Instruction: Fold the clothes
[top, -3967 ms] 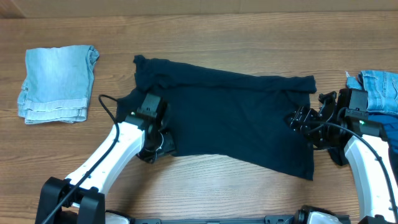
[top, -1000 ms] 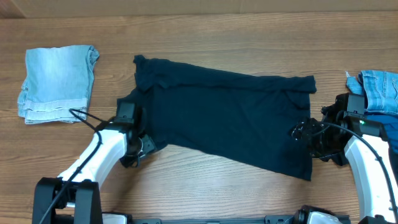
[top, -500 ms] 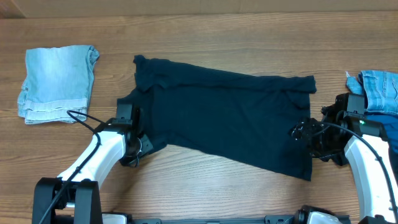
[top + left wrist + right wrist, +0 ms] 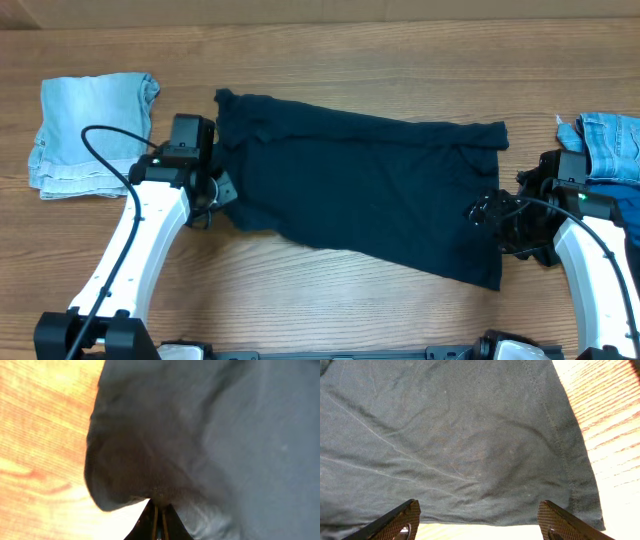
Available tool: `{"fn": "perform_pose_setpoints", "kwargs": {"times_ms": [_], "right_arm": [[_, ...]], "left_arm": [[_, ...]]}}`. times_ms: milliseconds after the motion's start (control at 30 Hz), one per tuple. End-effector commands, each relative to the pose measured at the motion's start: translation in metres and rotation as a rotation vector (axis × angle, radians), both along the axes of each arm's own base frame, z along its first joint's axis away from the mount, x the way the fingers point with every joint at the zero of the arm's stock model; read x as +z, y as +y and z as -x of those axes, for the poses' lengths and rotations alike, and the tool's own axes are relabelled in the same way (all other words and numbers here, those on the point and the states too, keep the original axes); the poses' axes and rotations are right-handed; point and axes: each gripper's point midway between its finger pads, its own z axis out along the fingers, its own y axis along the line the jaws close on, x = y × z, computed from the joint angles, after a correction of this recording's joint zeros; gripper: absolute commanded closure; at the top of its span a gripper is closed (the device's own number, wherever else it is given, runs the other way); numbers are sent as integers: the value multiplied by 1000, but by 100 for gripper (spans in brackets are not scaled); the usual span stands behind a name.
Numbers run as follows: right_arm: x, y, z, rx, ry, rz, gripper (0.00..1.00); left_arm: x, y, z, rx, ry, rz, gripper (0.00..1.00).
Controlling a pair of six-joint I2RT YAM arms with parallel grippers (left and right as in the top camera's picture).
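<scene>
A large dark navy garment [image 4: 370,185] lies spread across the middle of the table. My left gripper [image 4: 222,190] is shut on its left edge, and the cloth bunches up at the pinched fingertips [image 4: 159,512]. My right gripper [image 4: 487,213] is open at the garment's right edge, its two fingers wide apart over the hem [image 4: 480,520] and holding nothing. A folded light-blue denim piece [image 4: 92,133] lies at the far left. Another light-blue denim garment [image 4: 612,143] lies at the right edge.
The wooden table [image 4: 330,300] shows bare wood along the front and back. The right arm's body [image 4: 590,240] stands beside the denim at the right edge. A black cable [image 4: 105,140] loops from the left arm over the folded denim.
My left gripper, shut on the garment's left edge, has moved back and a little left, pulling that edge with it. The right arm has stayed still.
</scene>
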Motion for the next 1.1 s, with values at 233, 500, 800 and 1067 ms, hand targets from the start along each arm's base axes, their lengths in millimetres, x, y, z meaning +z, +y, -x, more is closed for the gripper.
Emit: {"fn": "perform_pose_setpoints", "kwargs": {"times_ms": [233, 500, 800, 1067], "right_arm": [[9, -3, -7, 1, -33, 18, 21], [9, -2, -5, 1, -26, 17, 21], [0, -19, 22, -172, 128, 94, 21], [-33, -28, 54, -314, 265, 109, 34]], "left_arm": [[4, 5, -51, -23, -157, 11, 95], [-38, 3, -52, -50, -50, 9, 88], [-38, 3, -66, -69, -101, 5, 80], [-38, 2, -66, -69, -100, 9, 78]]}}
